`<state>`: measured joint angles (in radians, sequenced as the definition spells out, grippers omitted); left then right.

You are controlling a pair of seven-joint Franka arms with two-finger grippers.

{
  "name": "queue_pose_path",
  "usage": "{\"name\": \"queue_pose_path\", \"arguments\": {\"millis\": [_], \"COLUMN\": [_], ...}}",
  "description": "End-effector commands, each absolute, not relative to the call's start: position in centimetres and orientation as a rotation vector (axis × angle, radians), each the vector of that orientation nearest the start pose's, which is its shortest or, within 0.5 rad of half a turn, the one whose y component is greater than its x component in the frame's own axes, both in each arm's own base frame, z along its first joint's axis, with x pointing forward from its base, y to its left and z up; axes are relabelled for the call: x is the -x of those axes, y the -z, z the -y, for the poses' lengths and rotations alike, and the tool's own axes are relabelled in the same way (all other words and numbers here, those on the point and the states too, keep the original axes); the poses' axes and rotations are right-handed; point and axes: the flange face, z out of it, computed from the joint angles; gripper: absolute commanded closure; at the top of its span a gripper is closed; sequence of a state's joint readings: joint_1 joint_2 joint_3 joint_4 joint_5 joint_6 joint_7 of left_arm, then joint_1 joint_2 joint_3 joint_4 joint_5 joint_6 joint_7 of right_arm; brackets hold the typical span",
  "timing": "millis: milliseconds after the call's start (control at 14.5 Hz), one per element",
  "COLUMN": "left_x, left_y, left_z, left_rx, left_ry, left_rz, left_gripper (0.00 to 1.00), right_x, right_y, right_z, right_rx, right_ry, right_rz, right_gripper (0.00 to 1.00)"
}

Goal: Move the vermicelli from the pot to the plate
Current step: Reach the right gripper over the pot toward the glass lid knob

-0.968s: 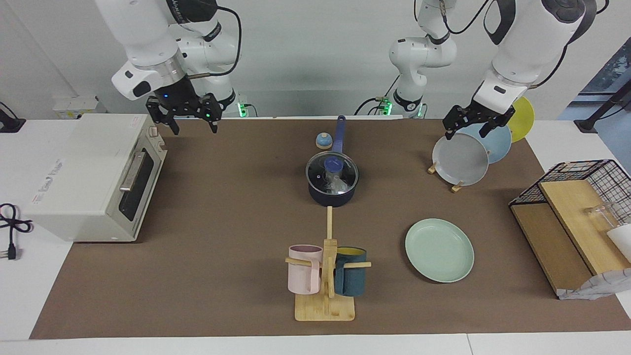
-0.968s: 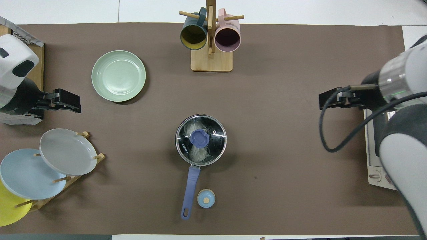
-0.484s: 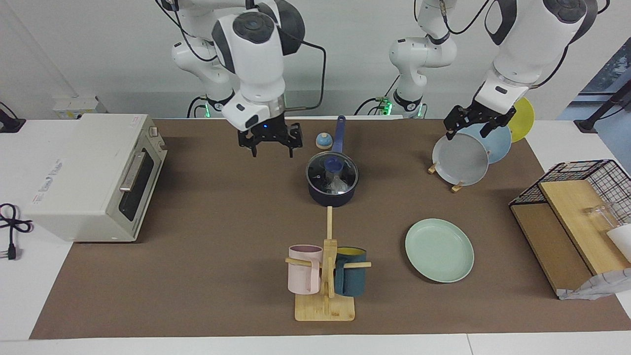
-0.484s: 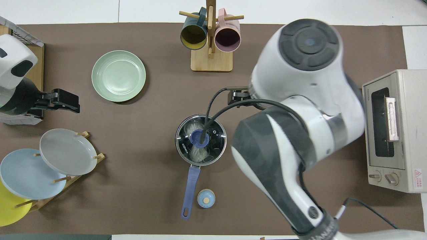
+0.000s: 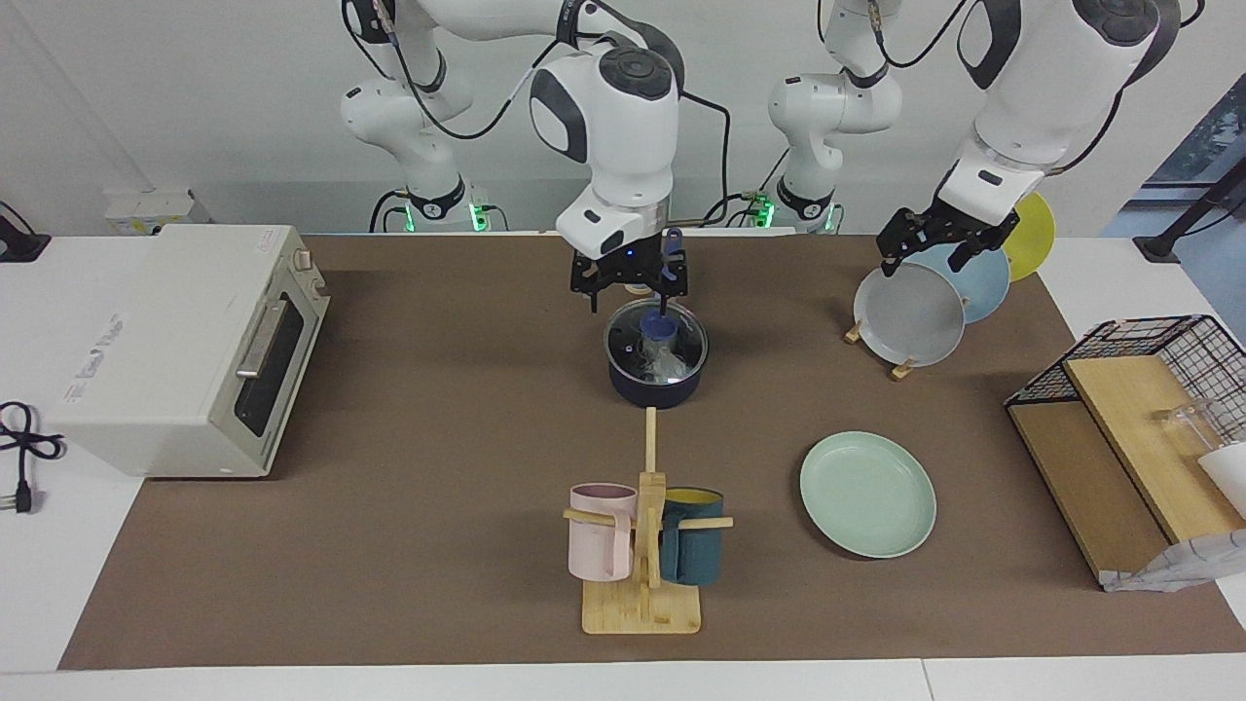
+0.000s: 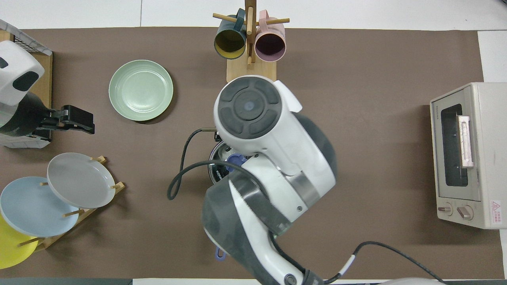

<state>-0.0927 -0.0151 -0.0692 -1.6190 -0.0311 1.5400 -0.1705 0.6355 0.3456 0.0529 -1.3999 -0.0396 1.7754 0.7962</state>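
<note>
The dark navy pot (image 5: 654, 387) stands mid-table with a glass lid (image 5: 642, 343) on it, topped by a blue knob (image 5: 659, 323). Whitish vermicelli (image 5: 670, 363) shows through the glass. My right gripper (image 5: 629, 300) hangs open over the lid on the side away from the blue handle (image 5: 672, 248), with nothing between its fingers. In the overhead view the right arm covers most of the pot (image 6: 219, 162). The mint-green plate (image 5: 867, 494) (image 6: 140, 90) lies bare, farther from the robots, toward the left arm's end. My left gripper (image 5: 923, 259) (image 6: 79, 120) waits open over the plate rack.
A toaster oven (image 5: 185, 346) sits at the right arm's end. A wooden mug stand (image 5: 642, 594) with a pink and a teal mug is farther out than the pot. A rack (image 5: 900, 370) holds grey, light blue and yellow plates. A wire basket (image 5: 1149, 346) stands beside it.
My right arm has swung from the toaster oven's end across the table to above the pot, its gripper still open. The left arm has barely moved.
</note>
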Motion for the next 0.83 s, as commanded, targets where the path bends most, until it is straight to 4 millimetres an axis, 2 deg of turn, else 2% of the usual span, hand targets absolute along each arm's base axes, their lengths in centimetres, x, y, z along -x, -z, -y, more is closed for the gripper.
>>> {"name": "queue_pose_path", "arguments": {"millis": [0, 207, 346, 622, 761], "left_x": [-53.2, -53.2, -53.2, -53.3, -53.3], "left_y": [-60.9, -60.9, -60.9, -60.8, -60.6], "left_z": [8.0, 8.0, 8.0, 8.0, 8.0], "left_rx": [3.141, 3.141, 3.141, 3.143, 3.143], "left_ry": [-0.081, -0.081, -0.079, -0.069, -0.067], "left_rz": [0.046, 0.046, 0.044, 0.039, 0.039], "left_gripper": [0.00, 0.00, 0.00, 0.00, 0.00], "right_x": [-50.3, -49.5, -49.4, -49.5, -48.7], "right_y": [-48.6, -45.9, -45.7, -44.2, -43.5], "right_z": [-47.4, -49.6, -49.4, -48.0, -47.9], "right_rx": [3.155, 3.181, 3.223, 3.272, 3.271], "right_ry": [0.098, 0.143, 0.182, 0.129, 0.122], "right_rz": [-0.174, -0.137, -0.088, -0.011, 0.005], "right_gripper": [0.00, 0.00, 0.00, 0.00, 0.00]}}
